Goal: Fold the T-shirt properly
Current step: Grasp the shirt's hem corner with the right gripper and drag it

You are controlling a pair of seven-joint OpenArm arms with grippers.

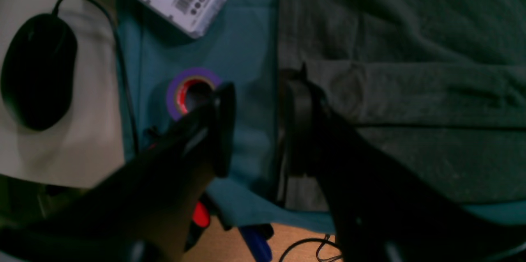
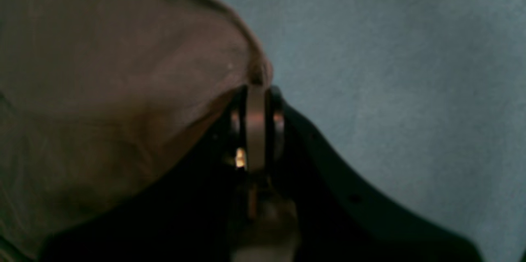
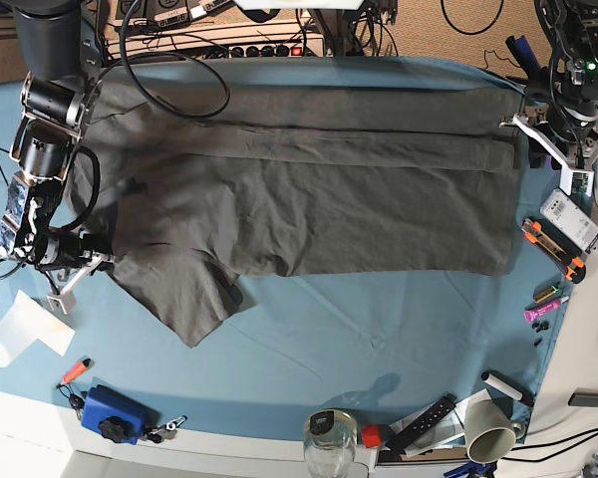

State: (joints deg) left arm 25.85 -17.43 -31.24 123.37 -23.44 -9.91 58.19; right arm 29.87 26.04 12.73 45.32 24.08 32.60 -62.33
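Clamped fabric fills the right wrist view: the right gripper (image 2: 255, 89) has its jaws pressed together on a fold of the T-shirt (image 2: 111, 89), which bulges to one side over the blue-teal tablecloth (image 2: 390, 69). In the left wrist view, the left gripper (image 1: 257, 126) has its jaws parted to a middling width and holds nothing; one jaw sits over the shirt's side edge, the other over bare cloth close to a purple tape roll (image 1: 193, 91). Farther off, in the base view, the dark grey shirt lies spread across the middle of the counter (image 3: 309, 388), partly folded along its far side, one sleeve trailing toward the near left. Judged risks: the small pinch could slip as the right arm pulls, and the left jaws, closing low, might catch the tablecloth along with the shirt.
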